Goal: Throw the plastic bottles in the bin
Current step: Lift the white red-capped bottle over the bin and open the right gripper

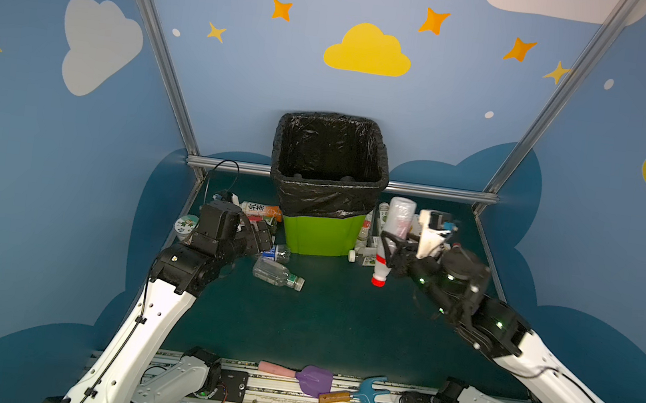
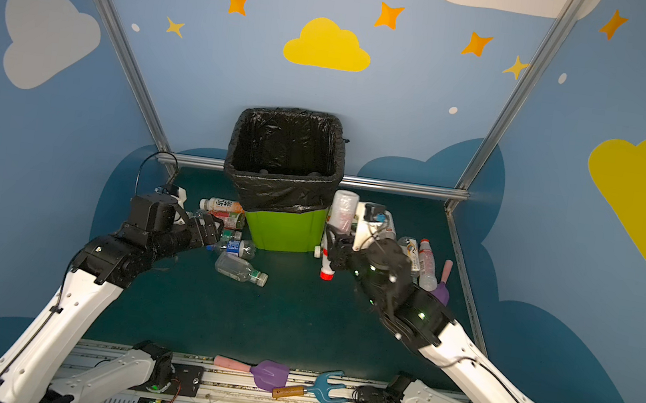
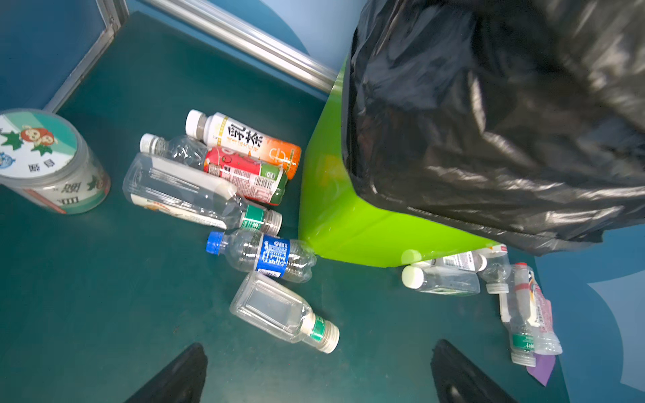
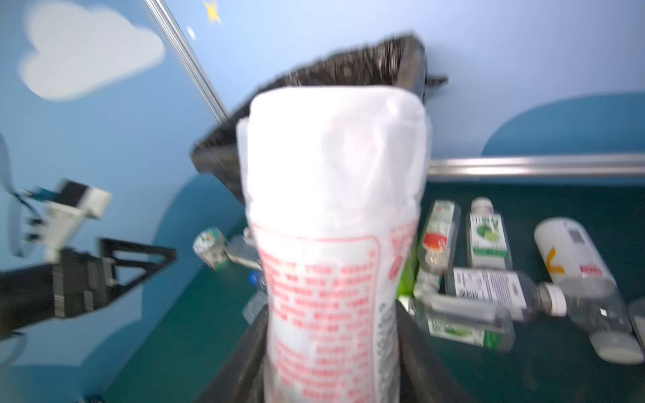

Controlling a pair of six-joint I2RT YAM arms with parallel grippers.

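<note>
R gripper (image 1: 388, 247) clamps red-capped white bottle (image 1: 397, 220), cap down.
Held bottle is at bin's (image 1: 321, 233) 3 o'clock in both top views, base up by the bag fold. L gripper (image 1: 266, 238) is wide open, empty, over loose bottles (image 3: 244, 171) at bin's 9 o'clock; more bottles (image 4: 488, 279) lie at 3 o'clock.

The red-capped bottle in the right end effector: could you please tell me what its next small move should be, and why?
Probably raise it and carry it sideways over the bin. The right end effector is shut on the red-capped bottle, cap down, but holds it beside the bin, not above the opening; letting go now would likely drop it on the table.
</note>
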